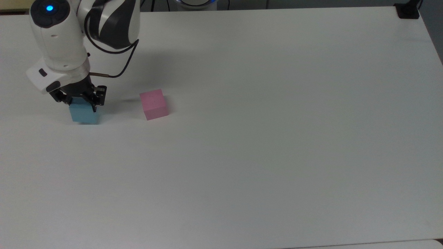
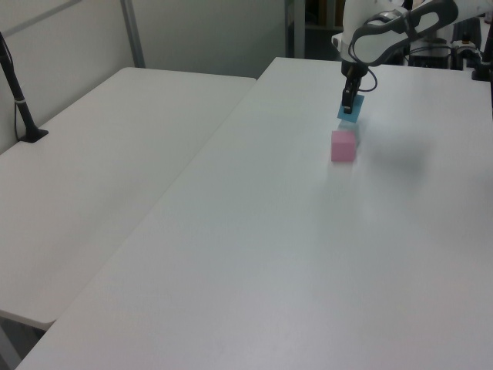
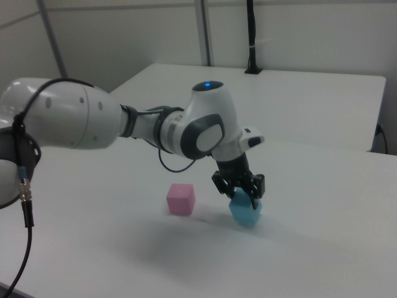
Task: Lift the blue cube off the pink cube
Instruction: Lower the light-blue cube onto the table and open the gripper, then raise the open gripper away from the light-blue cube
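A: Where does the job stand?

B: The blue cube [image 1: 84,114] is off the pink cube [image 1: 154,104]. The gripper [image 1: 80,100] pinches the blue one from above, fingers pressed against its sides, close to the tabletop [image 1: 277,138] near the edge at the top view's left.

A: Is it set down?

B: Hard to call. In the right view the blue cube [image 3: 245,210] looks tilted, one corner lowest, at or just above the surface. The top view shows it low over its own shadow.

A: And the pink cube?

B: Alone on the tabletop, well apart from the blue one, toward the top view's far left quarter (nothing rests on it now).

A: So what is left?

B: By my reading, only lowering the last bit, letting go and lifting the arm clear. A tilted cube may rock as it lands.

A: The setting?

B: A plain white matte tabletop, bare apart from the two cubes. A second white table [image 2: 115,154] stands alongside, with pale wall panels [image 3: 298,31] behind and a black post [image 2: 19,100] clamped at that table's edge.
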